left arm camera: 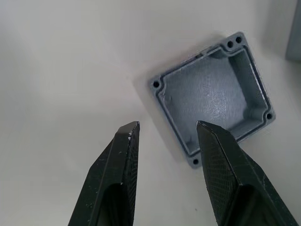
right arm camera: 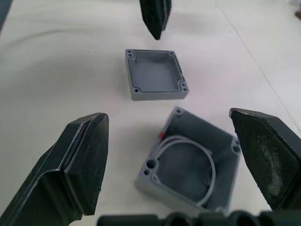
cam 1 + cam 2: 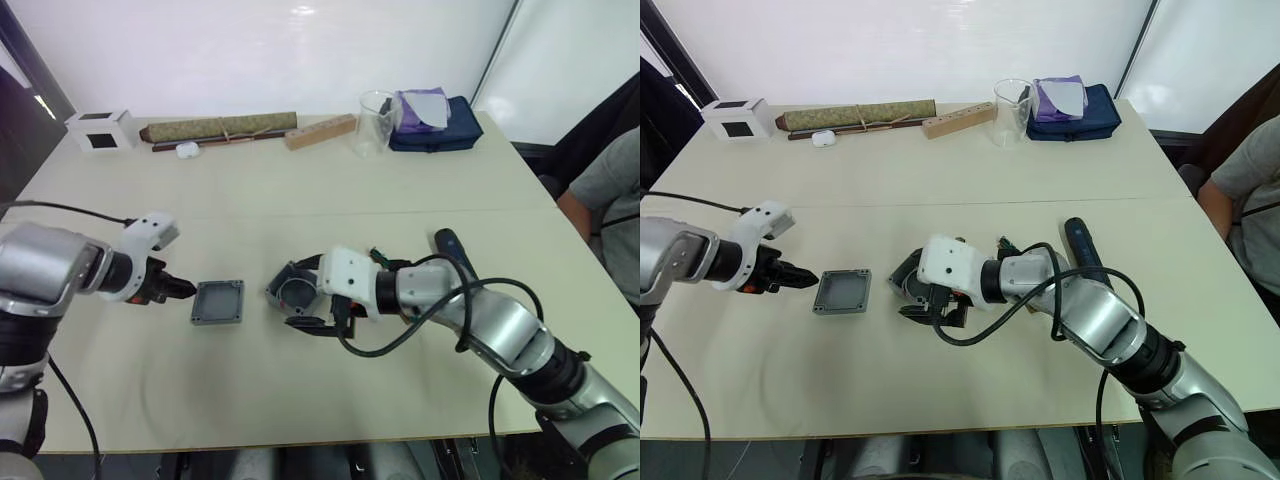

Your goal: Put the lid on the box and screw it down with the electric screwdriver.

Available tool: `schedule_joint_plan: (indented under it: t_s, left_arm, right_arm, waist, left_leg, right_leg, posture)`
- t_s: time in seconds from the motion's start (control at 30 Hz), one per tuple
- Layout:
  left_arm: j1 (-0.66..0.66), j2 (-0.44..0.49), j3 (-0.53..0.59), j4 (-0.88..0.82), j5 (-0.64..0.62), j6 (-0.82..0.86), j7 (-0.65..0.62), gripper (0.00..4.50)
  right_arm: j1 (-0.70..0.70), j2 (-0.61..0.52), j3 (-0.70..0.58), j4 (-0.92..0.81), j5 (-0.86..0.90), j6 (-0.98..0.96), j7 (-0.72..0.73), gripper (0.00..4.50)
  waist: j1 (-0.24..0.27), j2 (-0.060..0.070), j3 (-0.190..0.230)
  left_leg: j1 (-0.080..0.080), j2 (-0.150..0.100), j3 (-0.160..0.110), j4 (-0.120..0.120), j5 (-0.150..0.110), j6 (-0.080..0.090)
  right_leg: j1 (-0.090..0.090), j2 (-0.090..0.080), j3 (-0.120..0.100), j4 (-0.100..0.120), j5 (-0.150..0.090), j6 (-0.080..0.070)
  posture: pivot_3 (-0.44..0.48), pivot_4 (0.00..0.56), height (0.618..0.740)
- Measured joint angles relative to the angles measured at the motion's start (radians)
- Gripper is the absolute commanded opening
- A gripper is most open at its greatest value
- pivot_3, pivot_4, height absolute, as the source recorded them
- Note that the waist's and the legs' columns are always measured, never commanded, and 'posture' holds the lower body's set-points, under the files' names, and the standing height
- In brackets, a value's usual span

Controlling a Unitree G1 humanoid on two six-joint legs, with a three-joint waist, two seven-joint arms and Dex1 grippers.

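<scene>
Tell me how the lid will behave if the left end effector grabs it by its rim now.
The lid looks like rigid cast metal, so it shouldn't flex. It lies flat, hollow side up, probably stable. Its smooth thin walls may slip between the left end effector fingers.

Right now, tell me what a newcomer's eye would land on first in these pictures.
Two grey metal halves sit mid-table: the shallow lid lying hollow side up, and beside it the deeper box, with a white ring inside. The left gripper points at the lid with fingers open, not touching it; the right gripper hangs open around the box. The dark screwdriver lies on the table behind the right arm.
</scene>
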Motion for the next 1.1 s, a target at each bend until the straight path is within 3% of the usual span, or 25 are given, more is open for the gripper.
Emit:
schedule_joint_plan:
  t_s: [0.2,0.4,0.7,0.9,1.1]
  left_arm:
    - [-0.004,-0.001,0.005,0.049,-0.152,0.0,0.144,1.91]
    - [-0.037,-0.019,-0.072,0.088,-0.273,0.0,0.26,1.91]
    - [-0.141,-0.057,-0.192,0.231,-0.36,0.0,0.386,1.91]
    - [-0.165,-0.094,-0.2,0.256,-0.358,0.0,0.452,0.1]
    - [-0.14,-0.135,-0.146,0.25,-0.362,0.0,0.494,0.1]
  right_arm:
    - [0.066,0.006,-0.001,-0.023,-0.052,0.003,0.017,4.5]
    - [0.115,0.009,-0.013,-0.113,-0.059,0.074,0.013,4.5]
    - [0.133,-0.019,-0.064,-0.259,-0.037,0.226,0.008,4.5]
    - [0.129,0.028,-0.134,-0.303,0.029,0.318,-0.013,4.5]
    - [0.132,-0.002,-0.159,-0.302,0.042,0.337,-0.009,4.5]
  waist:
    - [0.009,0.0,0.0]
    - [0.008,0.0,0.0]
    - [0.009,0.0,0.0]
    - [0.012,0.001,-0.002]
    - [0.016,0.004,-0.004]
  left_leg:
    - [0.0,-0.001,0.0,0.0,0.0,0.0]
    - [0.0,-0.001,0.0,0.0,0.0,0.0]
    - [0.001,-0.001,0.0,0.0,0.0,0.0]
    - [0.002,-0.002,0.0,0.0,0.0,0.0]
    - [0.003,-0.003,0.0,0.0,0.0,0.0]
  right_leg:
    - [0.0,0.0,0.0,0.0,0.0,0.0]
    - [0.0,0.0,0.0,0.001,0.0,0.0]
    - [0.0,0.0,0.0,0.001,0.0,0.0]
    - [0.002,-0.001,0.0,0.001,0.0,0.0]
    - [0.004,-0.002,0.0,0.001,0.0,0.0]
  posture:
    - [0.0,0.15,0.74]
    - [0.0,0.15,0.74]
    - [0.0,0.15,0.74]
    - [0.0,0.15,0.74]
    - [0.0,0.15,0.74]
